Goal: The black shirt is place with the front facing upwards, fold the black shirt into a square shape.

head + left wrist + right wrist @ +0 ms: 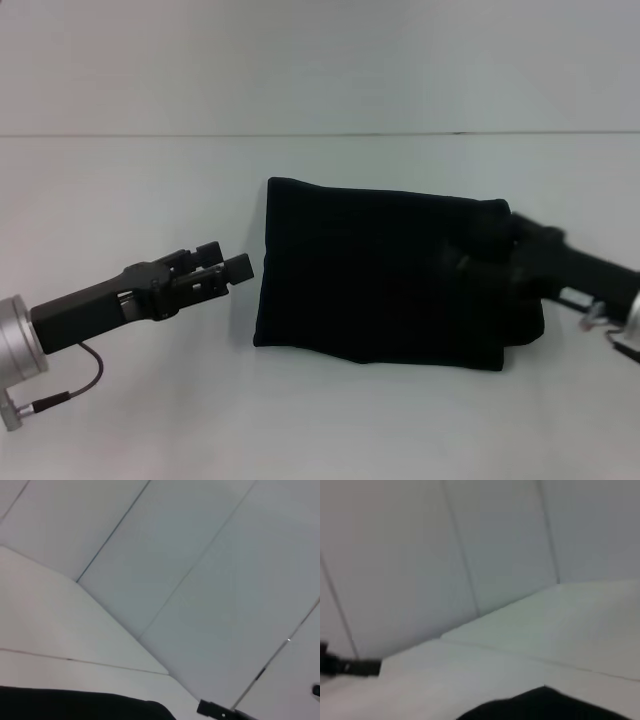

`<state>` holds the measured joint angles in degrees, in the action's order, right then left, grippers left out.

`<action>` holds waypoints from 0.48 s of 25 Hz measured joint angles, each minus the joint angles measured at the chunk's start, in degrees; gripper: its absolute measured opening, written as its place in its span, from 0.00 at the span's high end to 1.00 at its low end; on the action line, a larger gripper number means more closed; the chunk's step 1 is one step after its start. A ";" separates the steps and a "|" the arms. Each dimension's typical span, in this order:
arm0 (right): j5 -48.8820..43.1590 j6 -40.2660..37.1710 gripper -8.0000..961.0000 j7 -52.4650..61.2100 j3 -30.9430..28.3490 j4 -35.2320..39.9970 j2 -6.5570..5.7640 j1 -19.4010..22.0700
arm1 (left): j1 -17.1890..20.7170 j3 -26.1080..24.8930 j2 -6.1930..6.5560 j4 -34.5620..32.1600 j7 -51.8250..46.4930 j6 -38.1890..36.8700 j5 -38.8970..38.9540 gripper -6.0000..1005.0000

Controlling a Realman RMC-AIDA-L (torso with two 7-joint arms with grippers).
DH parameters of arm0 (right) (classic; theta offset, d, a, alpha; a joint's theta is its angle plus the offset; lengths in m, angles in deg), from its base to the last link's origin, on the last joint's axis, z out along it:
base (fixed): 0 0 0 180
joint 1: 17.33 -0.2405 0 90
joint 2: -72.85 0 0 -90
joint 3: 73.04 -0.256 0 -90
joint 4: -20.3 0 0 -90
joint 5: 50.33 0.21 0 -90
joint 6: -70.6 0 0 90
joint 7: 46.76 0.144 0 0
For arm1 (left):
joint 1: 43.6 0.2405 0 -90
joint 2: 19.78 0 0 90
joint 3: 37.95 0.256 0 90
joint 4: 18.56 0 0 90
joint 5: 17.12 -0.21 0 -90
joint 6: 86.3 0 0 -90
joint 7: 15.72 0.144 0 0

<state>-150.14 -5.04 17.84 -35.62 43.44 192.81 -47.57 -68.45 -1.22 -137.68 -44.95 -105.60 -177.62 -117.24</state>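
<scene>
Left gripper (232, 267): near left of the scene, black hard fingers on a black arm with a silver metal cuff and a thin cable; it hangs just left of the cloth's left edge, apart from it, the fingers standing wide apart with nothing between them.
Right gripper (490, 240): right side, black on black; its tip hovers above the right end of the folded cloth near the far corner. Whether its fingers are spread or pinched I cannot tell, since they blend with the fabric.
Black shirt (380, 275): middle of the table, folded into a soft, roughly rectangular pad, wider than deep. Matte dark cloth, rounded left fold, slightly wavy near edge, a small flap sticking out at the near right corner. No lettering shows. A dark strip of it also shows in both wrist views (85, 706) (555, 705).
Table (120, 190): smooth, pale, matte surface.
Wall (320, 60): farthest back, plain pale panels with thin seams.
</scene>
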 joint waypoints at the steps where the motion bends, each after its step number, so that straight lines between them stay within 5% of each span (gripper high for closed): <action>1: -0.04 0.82 0.03 -1.87 1.05 -1.08 0.05 -0.62 | 0.02 -0.12 -0.01 0.03 -0.17 0.11 0.00 0.06; 12: 0.30 12.16 0.03 -15.70 3.22 -8.92 0.27 -1.25 | 0.12 -0.52 -0.36 0.48 -1.53 -0.23 0.02 0.06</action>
<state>-149.84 7.12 2.13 -32.40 34.52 193.08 -48.81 -68.32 -1.74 -138.04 -44.47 -107.13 -177.86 -117.22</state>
